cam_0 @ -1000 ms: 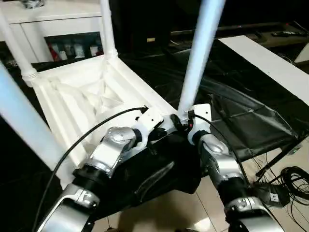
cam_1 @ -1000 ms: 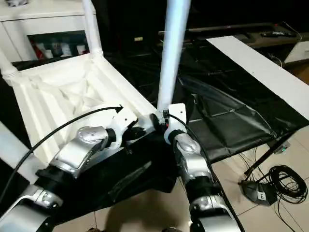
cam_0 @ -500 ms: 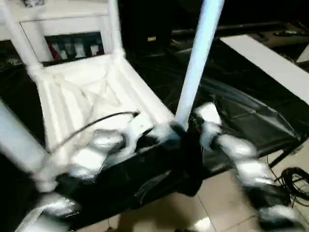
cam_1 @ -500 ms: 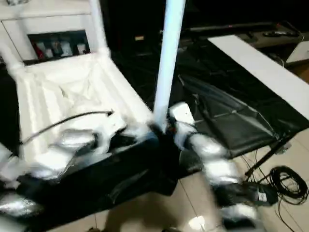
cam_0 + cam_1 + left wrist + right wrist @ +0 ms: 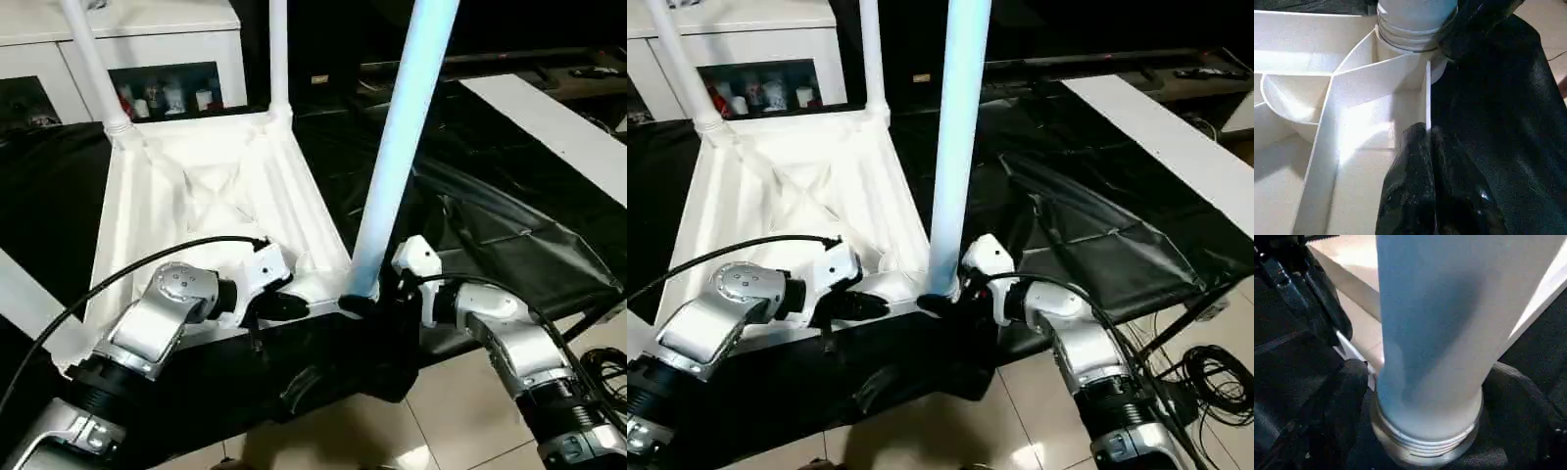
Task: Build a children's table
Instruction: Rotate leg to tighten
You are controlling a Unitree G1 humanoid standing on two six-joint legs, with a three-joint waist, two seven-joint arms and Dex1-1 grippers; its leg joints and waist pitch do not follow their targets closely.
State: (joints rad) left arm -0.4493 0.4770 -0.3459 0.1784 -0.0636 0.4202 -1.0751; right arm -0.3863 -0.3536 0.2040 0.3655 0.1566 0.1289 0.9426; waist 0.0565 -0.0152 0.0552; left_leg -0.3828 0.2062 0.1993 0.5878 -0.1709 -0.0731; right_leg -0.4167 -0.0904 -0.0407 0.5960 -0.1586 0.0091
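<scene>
The children's table lies upside down on black cloth, its ribbed white tabletop [image 5: 196, 196] facing up. Legs stand upright in the corner sockets: two at the far corners [image 5: 93, 69] [image 5: 278, 59], and one at the near right corner [image 5: 397, 157]. My left gripper [image 5: 294, 305] is shut on the tabletop's thin rim wall [image 5: 1426, 88], right beside that near right socket. My right gripper [image 5: 367, 299] comes in from the right, and its black fingers [image 5: 1352, 396] stand open on both sides of the leg's base [image 5: 1430, 357], just above the threaded collar.
A white cabinet [image 5: 147, 29] with glass doors stands behind the table. Crumpled black cloth [image 5: 490, 225] covers the surface to the right, with a white board [image 5: 549, 127] beyond it. Cables [image 5: 1205, 367] lie on the tiled floor at the lower right.
The whole view has shifted. My right forearm has swung from in front of the leg out to its right side. The left gripper keeps its hold on the rim.
</scene>
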